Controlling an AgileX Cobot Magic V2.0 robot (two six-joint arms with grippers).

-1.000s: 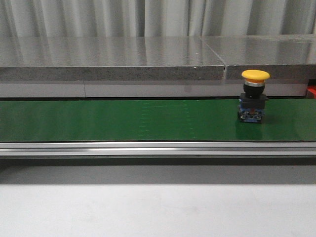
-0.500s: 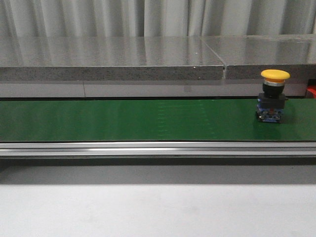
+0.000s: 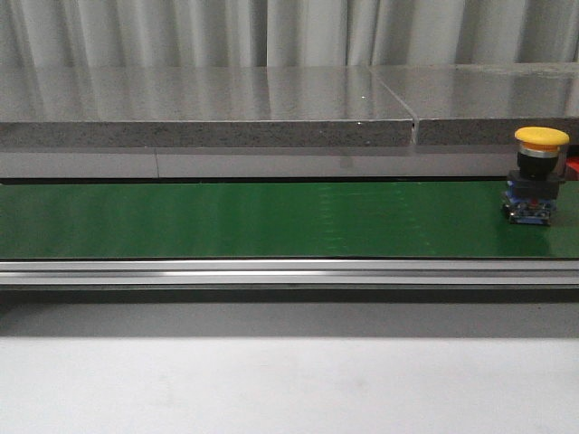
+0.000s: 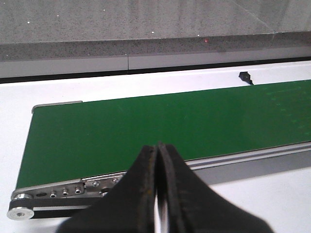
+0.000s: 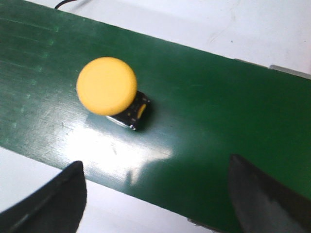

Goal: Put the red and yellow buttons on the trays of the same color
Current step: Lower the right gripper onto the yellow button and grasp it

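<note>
Hovering with jaws spread wide, the right gripper (image 5: 155,194) sits above the yellow button (image 5: 107,86), upright on the green conveyor belt (image 3: 226,220) near its right end; the left gripper (image 4: 158,194) has jaws pressed together, empty

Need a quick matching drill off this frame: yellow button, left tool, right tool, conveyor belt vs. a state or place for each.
Column 1:
1. yellow button
2. left tool
3. right tool
4. conveyor belt

Column 2:
A. shut, nothing held
B. green, runs across the table
C. upright at the belt's right end
D. open, above the button

Pairs: 1-C, 2-A, 3-D, 4-B
</note>
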